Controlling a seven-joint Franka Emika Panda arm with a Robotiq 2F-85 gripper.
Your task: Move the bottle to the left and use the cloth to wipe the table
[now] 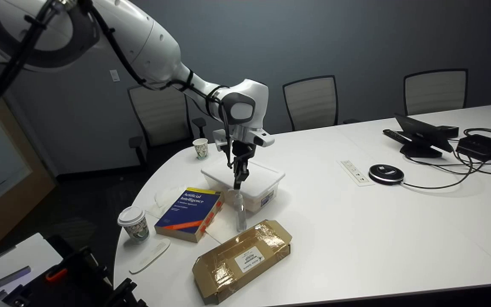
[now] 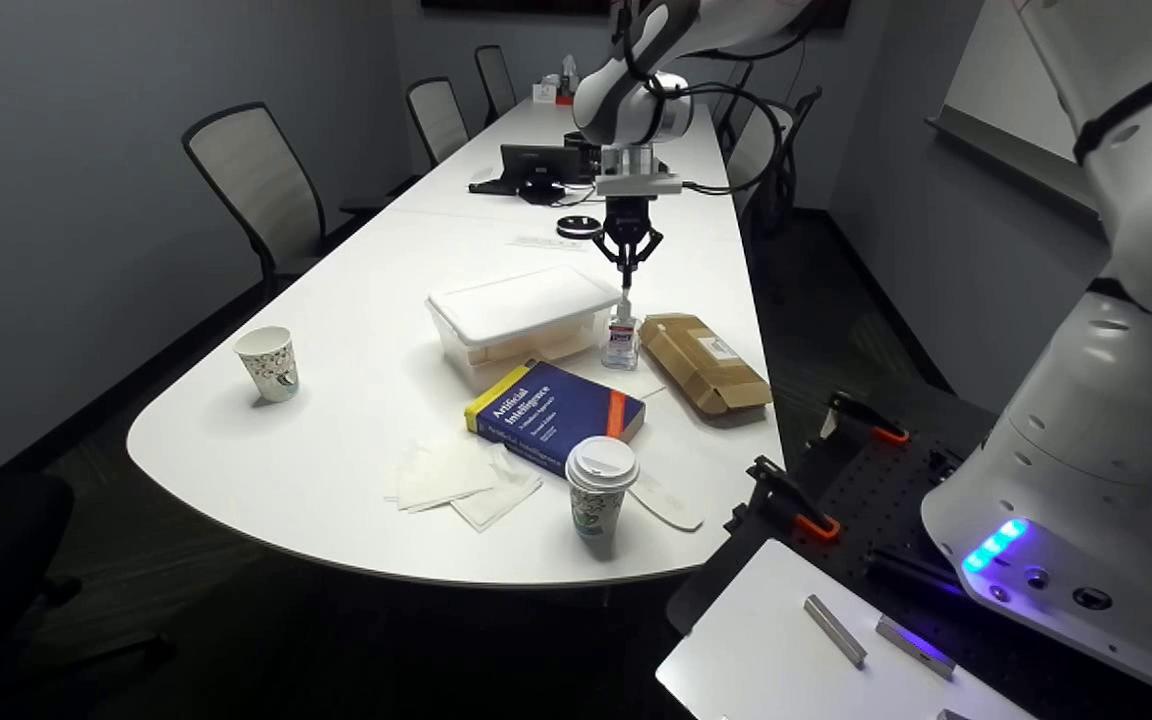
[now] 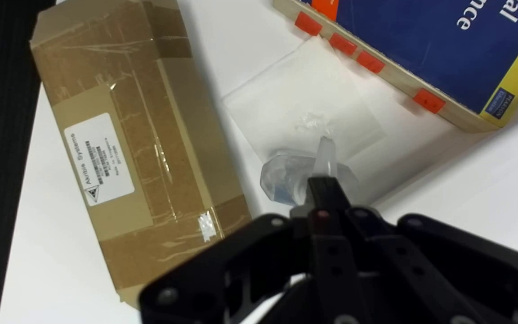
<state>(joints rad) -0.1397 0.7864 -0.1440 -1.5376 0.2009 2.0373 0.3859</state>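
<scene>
Plastic and slim, the bottle [image 2: 620, 345] could be toppled by an off-centre push from the pressed-together hand [image 2: 626, 283].

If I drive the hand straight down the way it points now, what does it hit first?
The bottle, most likely: its pump top sits right under the hand in both exterior views. Whether they already touch, I can't tell.

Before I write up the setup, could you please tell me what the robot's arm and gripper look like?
The arm is glossy white with rounded segments and grey trim around its joints. Black cables run along it, tied on with black straps. A blue light strip glows on its white base. The gripper is black, with jointed linkages, round fasteners and two slim fingers.
</scene>
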